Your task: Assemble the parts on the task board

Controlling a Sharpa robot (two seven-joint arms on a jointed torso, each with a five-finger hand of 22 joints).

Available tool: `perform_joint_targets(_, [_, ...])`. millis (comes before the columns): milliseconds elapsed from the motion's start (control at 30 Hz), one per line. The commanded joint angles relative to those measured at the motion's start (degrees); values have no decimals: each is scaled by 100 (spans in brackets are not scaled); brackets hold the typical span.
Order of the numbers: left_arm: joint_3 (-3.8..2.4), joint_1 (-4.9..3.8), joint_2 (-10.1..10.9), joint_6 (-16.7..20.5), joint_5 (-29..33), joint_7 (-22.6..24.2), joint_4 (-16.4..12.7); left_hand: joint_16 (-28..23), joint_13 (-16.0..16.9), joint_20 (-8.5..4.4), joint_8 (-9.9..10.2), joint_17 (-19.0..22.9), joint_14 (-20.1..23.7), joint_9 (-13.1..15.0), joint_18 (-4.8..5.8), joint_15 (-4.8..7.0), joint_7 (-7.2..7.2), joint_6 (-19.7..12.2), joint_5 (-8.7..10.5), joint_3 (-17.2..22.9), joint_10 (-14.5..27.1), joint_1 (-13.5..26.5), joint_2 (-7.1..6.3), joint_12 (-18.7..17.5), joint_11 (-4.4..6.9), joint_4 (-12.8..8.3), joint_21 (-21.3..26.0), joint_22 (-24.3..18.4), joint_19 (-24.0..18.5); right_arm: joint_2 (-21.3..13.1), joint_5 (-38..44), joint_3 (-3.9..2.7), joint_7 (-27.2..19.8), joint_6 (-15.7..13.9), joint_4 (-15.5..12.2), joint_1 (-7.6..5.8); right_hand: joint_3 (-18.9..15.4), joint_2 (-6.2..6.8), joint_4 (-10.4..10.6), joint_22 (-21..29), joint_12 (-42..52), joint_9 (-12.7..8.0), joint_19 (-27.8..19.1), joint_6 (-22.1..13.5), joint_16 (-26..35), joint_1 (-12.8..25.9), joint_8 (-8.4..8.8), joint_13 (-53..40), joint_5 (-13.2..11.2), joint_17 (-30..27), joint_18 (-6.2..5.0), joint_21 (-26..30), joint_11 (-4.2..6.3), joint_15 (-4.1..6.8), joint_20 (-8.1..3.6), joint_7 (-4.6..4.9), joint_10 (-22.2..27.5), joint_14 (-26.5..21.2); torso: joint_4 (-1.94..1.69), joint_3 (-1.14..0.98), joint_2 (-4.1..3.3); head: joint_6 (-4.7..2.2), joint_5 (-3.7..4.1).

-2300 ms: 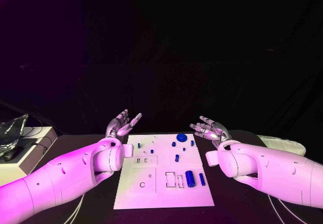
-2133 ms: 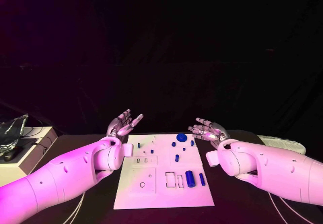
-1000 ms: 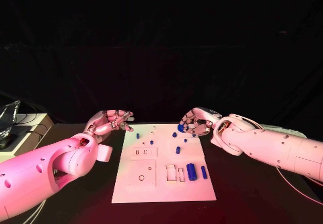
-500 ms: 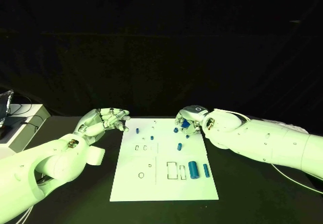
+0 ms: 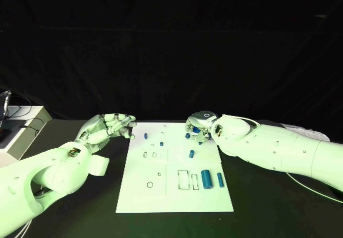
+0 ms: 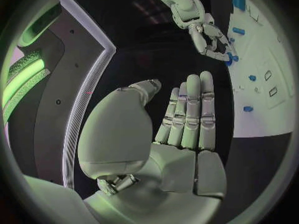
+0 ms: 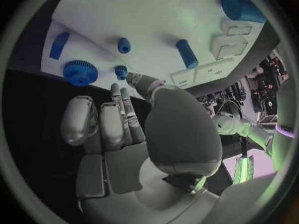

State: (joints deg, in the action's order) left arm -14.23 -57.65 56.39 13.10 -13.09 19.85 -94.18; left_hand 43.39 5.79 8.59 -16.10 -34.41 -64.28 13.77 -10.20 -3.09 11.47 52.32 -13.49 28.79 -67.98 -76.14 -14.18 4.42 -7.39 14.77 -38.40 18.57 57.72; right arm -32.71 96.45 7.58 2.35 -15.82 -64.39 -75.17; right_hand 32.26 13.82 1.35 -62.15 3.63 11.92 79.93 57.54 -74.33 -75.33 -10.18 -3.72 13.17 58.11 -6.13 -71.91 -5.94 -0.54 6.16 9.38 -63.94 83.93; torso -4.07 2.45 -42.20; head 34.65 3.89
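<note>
The white task board (image 5: 179,198) lies in the middle of the black table. Blue parts lie on it: a thick cylinder (image 5: 205,179), a slim bar (image 5: 220,180), a short peg (image 5: 192,154) and small pegs (image 5: 145,135) at the far end. My right hand (image 5: 200,130) hangs over the board's far right corner, fingers pointing down beside the blue gear (image 7: 79,73) and a small peg (image 7: 121,72), holding nothing. My left hand (image 5: 111,126) hovers just off the board's far left corner. Its fingers (image 6: 190,109) are partly curled and empty.
A pale box (image 5: 25,121) stands at the table's left edge. A white object (image 5: 304,133) lies behind my right arm. The board's near half has rectangular slots (image 5: 187,180) and small holes (image 5: 150,185).
Both hands were raised and open, then the right one turned and came down. The right hand moved in over the board's far right corner; the left settled at the far left corner.
</note>
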Motion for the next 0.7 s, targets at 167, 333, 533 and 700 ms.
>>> perform_joint_targets(167, [-17, 0, 6, -104, -21, -12, -30, 26, 9, 13, -15, -8, 40, 8, -5, -18, -7, -44, 21, -52, 31, 72, -1, -40, 7, -1, -38, 9, -41, 93, 224, -2, 113, 132, 131, -3, -22, 37, 23, -10, -19, 9, -13, -36, -35, 1, 14, 1, -34, 21, 85, 10, -3, -24, 21, 6, 42, 106, -41, 15, -87, -40, 30])
perform_joint_targets(333, [-23, 0, 13, -117, -21, -24, -46, 31, 10, 14, -15, -10, 45, 10, -5, -20, -5, -47, 22, -54, 36, 74, 3, -42, 5, -2, -45, 14, -46, 154, 244, -2, 116, 129, 238, -2, -16, 19, 23, -13, -15, 13, -11, -34, -44, -12, 13, -1, -30, 24, 85, 8, -3, -25, 23, 4, 48, 105, -72, 32, -120, -43, 50])
perform_joint_targets(533, [-33, 0, 25, -125, -22, -37, -45, 38, 11, 16, -15, -14, 51, 12, -4, -22, -4, -48, 23, -55, 39, 76, 13, -42, 3, -3, -54, 20, -52, 186, 253, -2, 123, 71, 292, 0, -7, -8, 32, -7, -9, 18, -14, -33, -47, -17, 13, -5, -21, 8, 83, 13, -5, -26, 25, 10, 47, 99, -107, 51, -160, -51, 76])
perform_joint_targets(700, [-35, -1, 30, -133, -22, -58, -34, 42, 12, 17, -16, -16, 54, 14, -5, -23, -3, -49, 24, -55, 40, 78, 19, -41, 3, -3, -60, 24, -56, 199, 254, -2, 117, 91, 299, 0, -3, -26, 43, -3, 2, 24, -15, -27, -58, -14, 10, -10, -16, 11, 82, 16, -4, -27, 28, 10, 27, 96, -118, 57, -192, -63, 79])
